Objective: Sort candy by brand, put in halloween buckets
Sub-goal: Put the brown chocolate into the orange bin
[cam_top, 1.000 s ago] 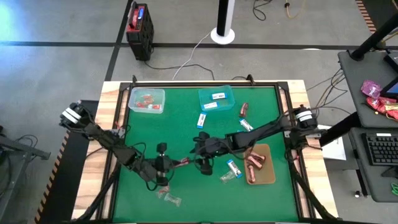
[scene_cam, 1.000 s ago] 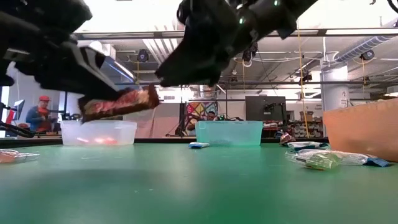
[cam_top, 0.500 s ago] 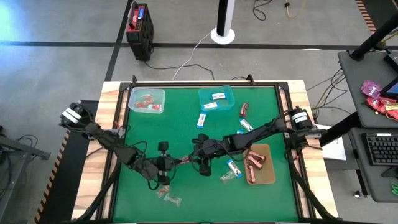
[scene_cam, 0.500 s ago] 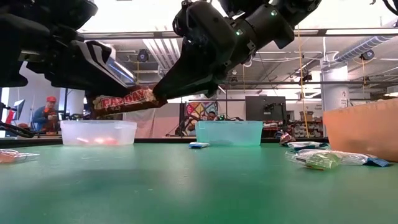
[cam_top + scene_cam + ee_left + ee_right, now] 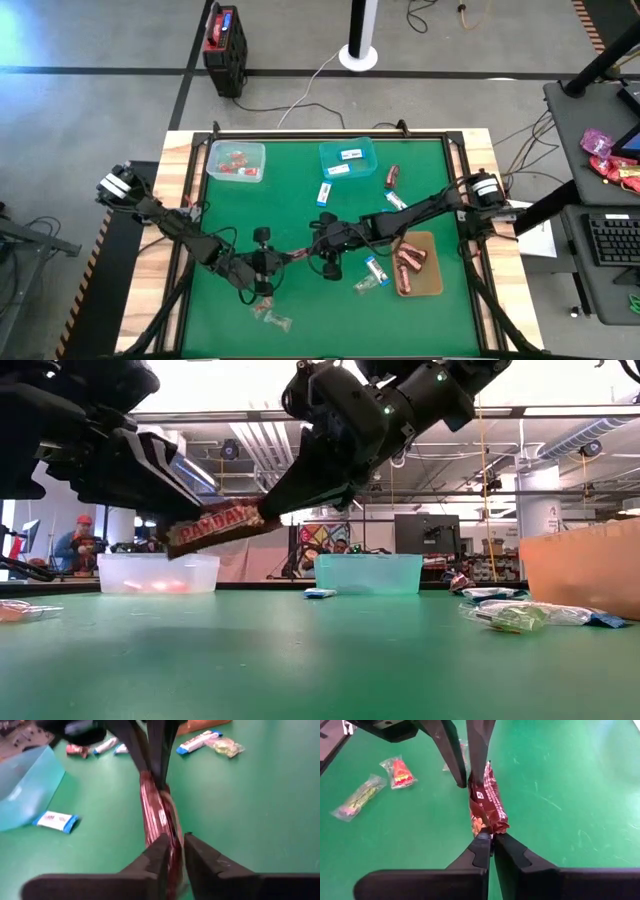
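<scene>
A dark red-brown bar hangs above the green table near its middle, held between both grippers. In the low view the bar shows its lettered side. My left gripper is opening at its left end, and my right gripper is shut on its right end. The mint bucket holds red sweets. The teal bucket holds white-and-blue packets. The amber tray holds bars. My left gripper has the bar's left end between its two fingers. It comes from the table's left, slanting down, with its fingers along the bar. The bar is clear of the table. My right gripper pinches the crimped right end of the bar between its two fingertips. It comes from the table's right, slanting down. The bar is lifted clear and tilted, with this end higher in the low view.
Loose white-and-blue packets lie on the table. A loose bar lies at the far right. Clear twists lie near the front edge and beside the tray.
My right gripper has closed on the bar's right end. The bar has shifted a little to the right and stays clear of the table.
</scene>
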Robot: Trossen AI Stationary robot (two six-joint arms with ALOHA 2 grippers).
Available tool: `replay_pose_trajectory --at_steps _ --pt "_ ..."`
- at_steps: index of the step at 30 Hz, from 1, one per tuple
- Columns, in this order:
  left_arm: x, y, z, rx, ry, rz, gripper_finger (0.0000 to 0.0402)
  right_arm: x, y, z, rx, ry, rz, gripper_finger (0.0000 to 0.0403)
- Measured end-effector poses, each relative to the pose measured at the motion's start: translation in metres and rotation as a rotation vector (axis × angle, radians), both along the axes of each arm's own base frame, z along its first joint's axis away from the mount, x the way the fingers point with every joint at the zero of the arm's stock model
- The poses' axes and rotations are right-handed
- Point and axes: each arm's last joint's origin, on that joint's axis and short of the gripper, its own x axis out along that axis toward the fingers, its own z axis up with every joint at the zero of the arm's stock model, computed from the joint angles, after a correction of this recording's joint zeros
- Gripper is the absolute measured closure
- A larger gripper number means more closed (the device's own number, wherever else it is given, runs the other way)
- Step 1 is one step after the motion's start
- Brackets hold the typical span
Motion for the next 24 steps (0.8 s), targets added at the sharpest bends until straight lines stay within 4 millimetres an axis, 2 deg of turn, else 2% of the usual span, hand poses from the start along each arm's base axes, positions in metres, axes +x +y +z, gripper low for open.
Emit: replay_pose_trajectory --at_steps 5,11,19,24 --pt "-0.003 0.002 -0.003 -0.015 0.032 0.025 0.0288 -0.009 -0.002 0.011 -0.014 0.081 -0.002 0.0393" --pt "-0.005 0.005 -0.001 0.028 0.031 0.054 0.0232 -0.026 -0.005 0.048 -0.027 0.291 -0.023 0.0394" --pt "-0.011 0.012 0.019 0.039 -0.046 0.131 0.0234 -0.077 -0.002 0.123 0.014 0.730 -0.121 0.0394" --pt "-0.020 0.018 0.045 0.002 -0.135 0.149 0.0245 -0.112 -0.003 0.146 0.152 0.939 -0.243 0.0394"
